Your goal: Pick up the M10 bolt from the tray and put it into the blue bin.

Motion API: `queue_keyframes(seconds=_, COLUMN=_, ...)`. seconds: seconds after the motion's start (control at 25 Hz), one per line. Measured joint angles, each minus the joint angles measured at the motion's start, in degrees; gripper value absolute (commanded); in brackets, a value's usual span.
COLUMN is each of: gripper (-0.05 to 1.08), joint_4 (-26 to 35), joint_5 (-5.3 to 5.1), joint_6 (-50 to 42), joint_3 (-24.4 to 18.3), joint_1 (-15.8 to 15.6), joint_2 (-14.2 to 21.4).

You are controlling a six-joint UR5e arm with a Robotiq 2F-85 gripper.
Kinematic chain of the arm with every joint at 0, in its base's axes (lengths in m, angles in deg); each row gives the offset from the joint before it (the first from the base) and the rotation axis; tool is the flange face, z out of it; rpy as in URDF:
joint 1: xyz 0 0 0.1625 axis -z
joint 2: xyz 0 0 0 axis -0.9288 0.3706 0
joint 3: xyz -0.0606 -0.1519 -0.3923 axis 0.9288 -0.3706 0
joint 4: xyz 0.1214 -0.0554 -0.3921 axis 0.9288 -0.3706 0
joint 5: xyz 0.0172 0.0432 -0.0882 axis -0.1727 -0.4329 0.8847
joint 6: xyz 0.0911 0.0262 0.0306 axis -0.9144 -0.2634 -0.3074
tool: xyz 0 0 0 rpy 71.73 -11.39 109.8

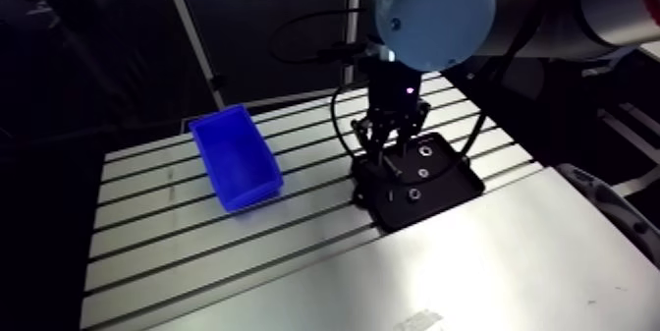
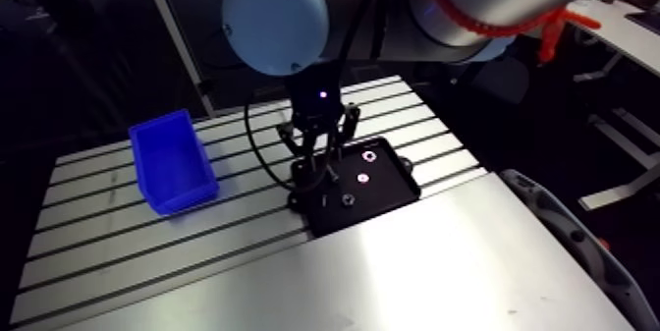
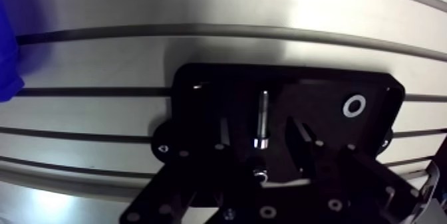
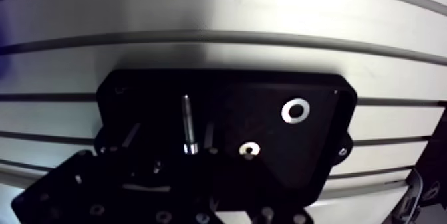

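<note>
You see a slotted aluminium desk (image 1: 187,256) carrying two things: a black tray (image 3: 199,87) and a blue bin (image 1: 247,193). The bin stands well apart from the tray, with its open top facing up. In the arm view, your arm's hand (image 1: 392,150) hangs low over the tray, at the end nearer the bin.

In the wrist view, the M10 bolt (image 3: 262,115) lies flat on the tray floor. Its head is nearest the hand and its shank points away. The hand is spread. Its two dark fingers (image 3: 300,137) stand one on each side of the bolt, and a gap shows between each finger and the bolt, so nothing is pinched.

A shiny flat washer (image 3: 353,106) lies in the tray beyond one finger, well apart from the bolt. A small ring-shaped part (image 4: 249,149) lies between the bolt and the washer, closer to the hand.
</note>
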State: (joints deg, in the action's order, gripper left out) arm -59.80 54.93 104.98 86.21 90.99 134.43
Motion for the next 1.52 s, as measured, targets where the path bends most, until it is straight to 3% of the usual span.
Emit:
queue_keyframes(seconds=0.84, gripper=0.47, joint_4=-1.6, joint_5=-0.07, joint_6=0.1, joint_3=0.3, joint_1=0.0, joint_2=-0.9)
queue_keyframes(seconds=1.52, gripper=0.56, joint_4=-1.9, joint_5=0.00, joint_6=0.2, joint_3=0.5, joint_1=0.0, joint_2=-1.1)
